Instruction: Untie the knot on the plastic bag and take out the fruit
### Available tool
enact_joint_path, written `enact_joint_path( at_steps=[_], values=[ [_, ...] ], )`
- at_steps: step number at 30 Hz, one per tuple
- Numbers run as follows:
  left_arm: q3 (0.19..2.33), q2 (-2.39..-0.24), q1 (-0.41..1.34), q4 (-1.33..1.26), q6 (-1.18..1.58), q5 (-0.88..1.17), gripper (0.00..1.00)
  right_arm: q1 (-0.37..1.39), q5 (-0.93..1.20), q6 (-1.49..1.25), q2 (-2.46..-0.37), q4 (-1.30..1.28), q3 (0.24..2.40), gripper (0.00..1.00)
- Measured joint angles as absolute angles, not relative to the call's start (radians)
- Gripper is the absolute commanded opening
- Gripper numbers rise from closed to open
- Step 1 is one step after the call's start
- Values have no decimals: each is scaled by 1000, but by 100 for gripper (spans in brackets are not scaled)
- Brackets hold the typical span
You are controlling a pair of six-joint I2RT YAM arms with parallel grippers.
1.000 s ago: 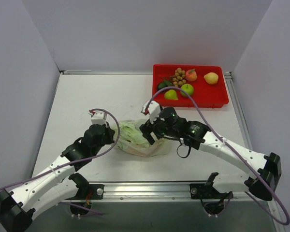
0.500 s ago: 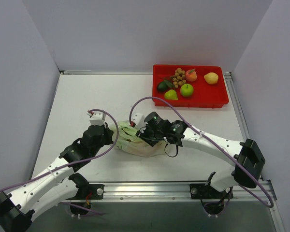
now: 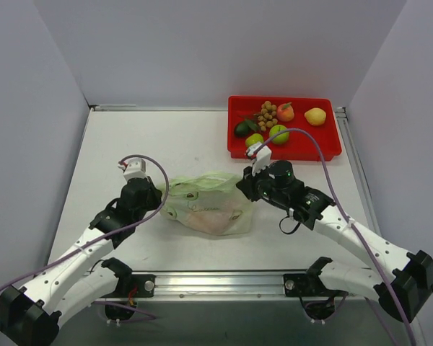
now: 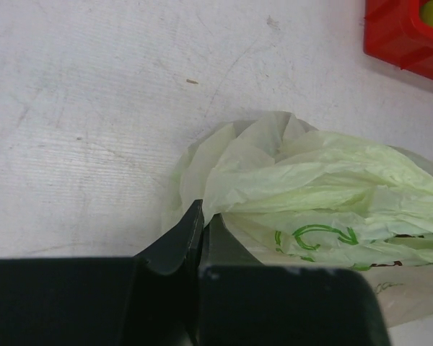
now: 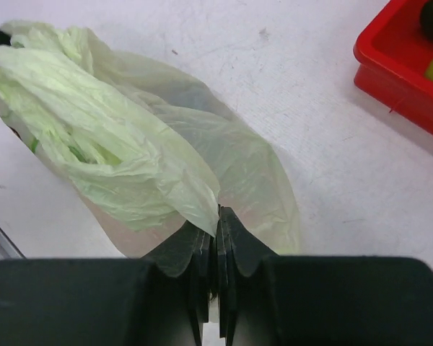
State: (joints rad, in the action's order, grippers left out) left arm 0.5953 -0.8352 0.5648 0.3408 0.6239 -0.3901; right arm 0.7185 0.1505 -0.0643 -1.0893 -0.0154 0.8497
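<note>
Overhead, the plastic bag [image 3: 206,205] lies stretched wide on the bench [image 3: 166,137] between both arms. The left tool [image 3: 161,197] pinches its left end and the right tool [image 3: 244,184] its right end, near the red tray [image 3: 325,150]. From the left wrist, the left tool [image 4: 200,215] has its fingers together on a crumpled fold of the plastic bag [image 4: 325,184]. From the right wrist, the right tool [image 5: 218,215] is clamped on a thin pleat of the plastic bag [image 5: 115,137], which spreads leftward across the bench.

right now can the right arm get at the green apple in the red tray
Probably not yet: the right claw is shut on the plastic bag. The green apple sits just beyond it, path open, once it lets go.
</note>
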Motion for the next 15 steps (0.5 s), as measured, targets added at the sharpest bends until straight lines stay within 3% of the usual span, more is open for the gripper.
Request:
enact_joint_path(
  at_steps=[6,7,10,11,14,15],
  values=[
    [575,-816,530,325,700,-299,0,696,112,-346,-1021,145,711,2],
    [562,-801,527,326,709,-283,5,693,108,-390,-1017,177,680,2],
    [529,-735,525,337,713,-247,42,690,107,-443,-1029,201,657,2],
    [525,-708,524,343,708,-237,65,688,115,-447,-1034,212,657,2],
    [530,-634,521,348,658,-213,90,688,144,-440,-1036,228,660,2],
    [542,-622,521,354,636,-204,93,688,153,-436,-1036,229,662,2]
  ],
)
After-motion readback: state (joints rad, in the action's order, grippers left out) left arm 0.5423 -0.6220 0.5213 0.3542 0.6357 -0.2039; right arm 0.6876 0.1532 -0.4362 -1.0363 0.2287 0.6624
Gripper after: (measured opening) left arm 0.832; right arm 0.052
